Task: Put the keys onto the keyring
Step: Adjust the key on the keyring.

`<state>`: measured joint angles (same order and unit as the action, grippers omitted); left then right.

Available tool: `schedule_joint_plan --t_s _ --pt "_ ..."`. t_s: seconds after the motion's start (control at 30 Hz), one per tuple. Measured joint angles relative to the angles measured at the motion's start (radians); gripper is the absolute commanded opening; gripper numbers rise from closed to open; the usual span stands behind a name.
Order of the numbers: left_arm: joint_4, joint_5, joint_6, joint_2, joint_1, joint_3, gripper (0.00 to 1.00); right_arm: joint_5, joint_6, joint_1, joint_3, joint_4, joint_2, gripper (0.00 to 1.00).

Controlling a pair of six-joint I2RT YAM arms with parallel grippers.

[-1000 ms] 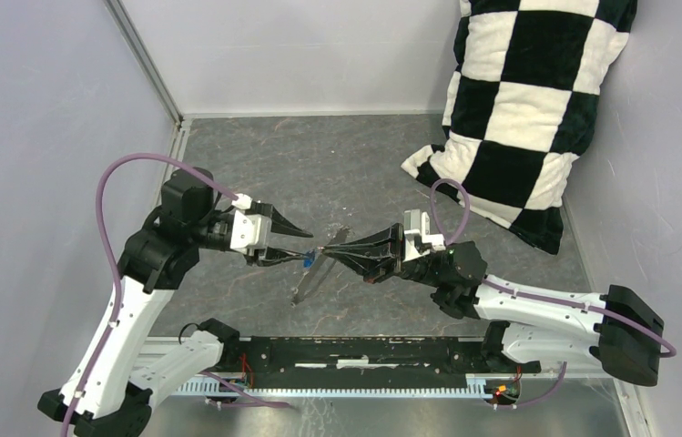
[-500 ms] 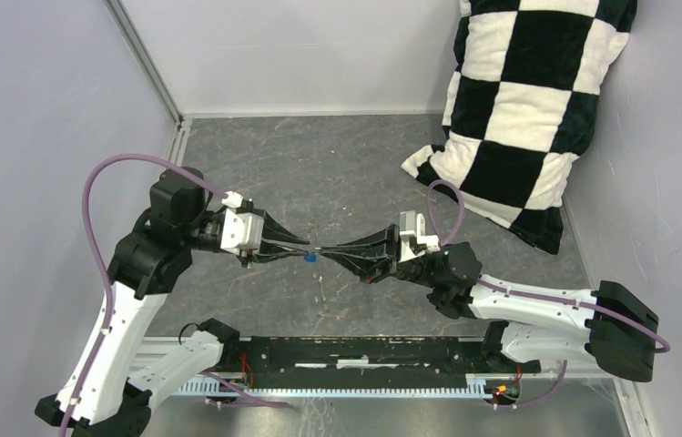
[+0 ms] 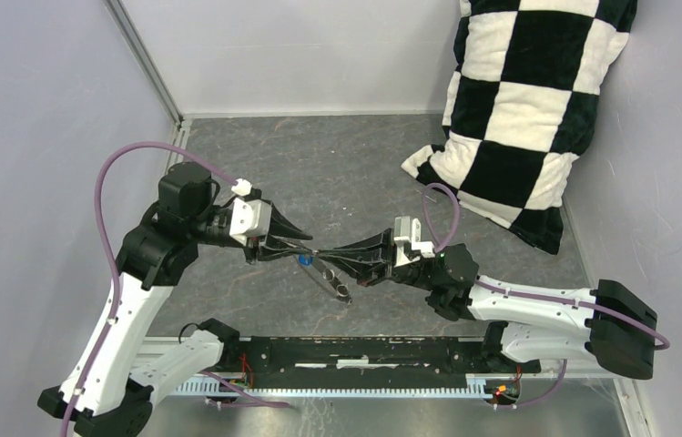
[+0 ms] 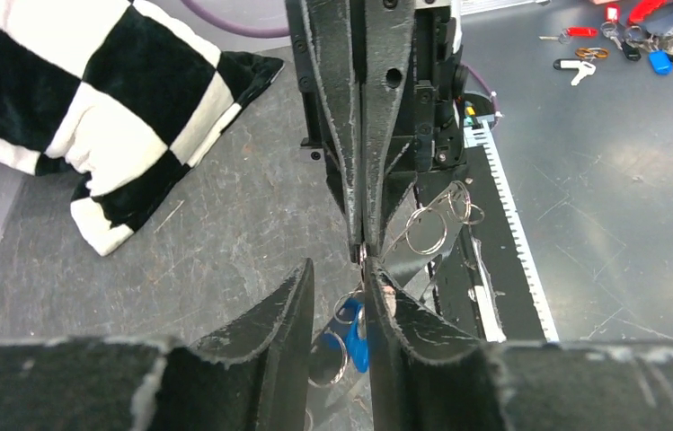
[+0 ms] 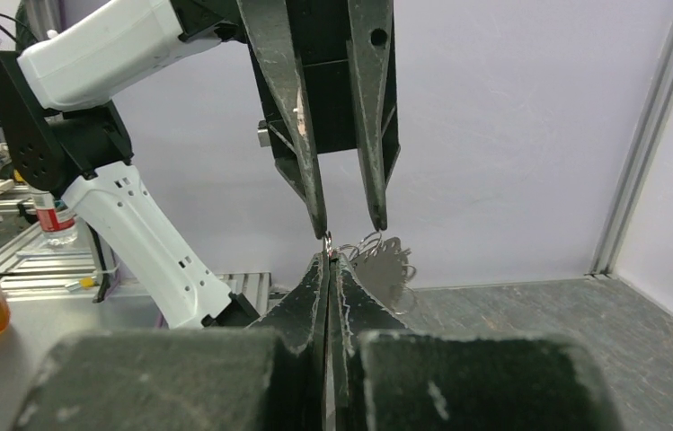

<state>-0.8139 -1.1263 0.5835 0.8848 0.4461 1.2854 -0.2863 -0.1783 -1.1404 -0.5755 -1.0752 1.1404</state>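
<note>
The left gripper (image 3: 312, 244) reaches in from the left and the right gripper (image 3: 322, 254) from the right. Their tips meet above the middle of the table (image 3: 319, 173), the right gripper's tips at the gap between the left gripper's fingers. The key (image 3: 303, 260) sits just beside the left gripper's tips, on their near side. The keyring (image 3: 337, 284) runs from the right gripper's tips toward the near right, below that gripper. The pillow (image 3: 524, 109) leans in the far right corner, well apart from both grippers. A rail (image 3: 364, 350) lies along the near edge, between the arm bases
</note>
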Motion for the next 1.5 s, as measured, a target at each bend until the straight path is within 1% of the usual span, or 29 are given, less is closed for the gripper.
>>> schedule_joint_plan --t_s 0.23,0.4,0.47,0.5,0.57,0.7,0.77,0.93,1.0,1.23,1.37,1.43,1.5 --pt "-0.017 0.043 -0.023 0.01 0.0 -0.002 0.25 0.069 0.064 -0.028 -0.008 0.047 -0.001 0.0" --pt "-0.038 0.062 -0.023 0.01 0.0 -0.002 0.24 0.132 0.123 -0.061 -0.017 0.095 -0.01 0.0" --pt "-0.046 0.071 -0.023 0.01 0.0 -0.002 0.27 0.149 0.135 -0.069 -0.017 0.108 -0.014 0.0" --pt "-0.05 0.075 -0.023 0.01 0.0 -0.002 0.3 0.157 0.14 -0.071 -0.017 0.114 -0.015 0.0" --pt "-0.055 0.085 -0.023 0.01 0.0 -0.002 0.4 0.173 0.147 -0.076 -0.017 0.122 -0.018 0.0" --pt "-0.07 0.105 -0.022 0.004 0.0 -0.002 0.48 0.193 0.168 -0.077 -0.017 0.132 -0.029 0.0" --pt "-0.076 0.105 -0.022 -0.001 0.0 -0.002 0.5 0.199 0.176 -0.077 -0.017 0.134 -0.033 0.0" --pt "-0.08 0.106 -0.021 -0.014 0.0 -0.002 0.49 0.2 0.182 -0.077 -0.017 0.135 -0.033 0.01" --pt "-0.079 0.108 -0.021 -0.014 0.0 -0.003 0.48 0.198 0.183 -0.078 -0.017 0.135 -0.034 0.0" --pt "-0.079 0.105 -0.021 -0.007 0.0 -0.034 0.36 0.198 0.184 -0.083 -0.017 0.135 -0.033 0.0" --pt "-0.079 0.101 -0.021 0.003 0.0 -0.045 0.26 0.193 0.184 -0.084 -0.017 0.139 -0.032 0.0" --pt "-0.079 0.098 -0.021 0.009 0.0 -0.045 0.2 0.191 0.184 -0.084 -0.017 0.139 -0.032 0.0" --pt "-0.079 0.095 -0.021 0.011 0.0 -0.045 0.11 0.19 0.184 -0.084 -0.017 0.139 -0.031 0.0"
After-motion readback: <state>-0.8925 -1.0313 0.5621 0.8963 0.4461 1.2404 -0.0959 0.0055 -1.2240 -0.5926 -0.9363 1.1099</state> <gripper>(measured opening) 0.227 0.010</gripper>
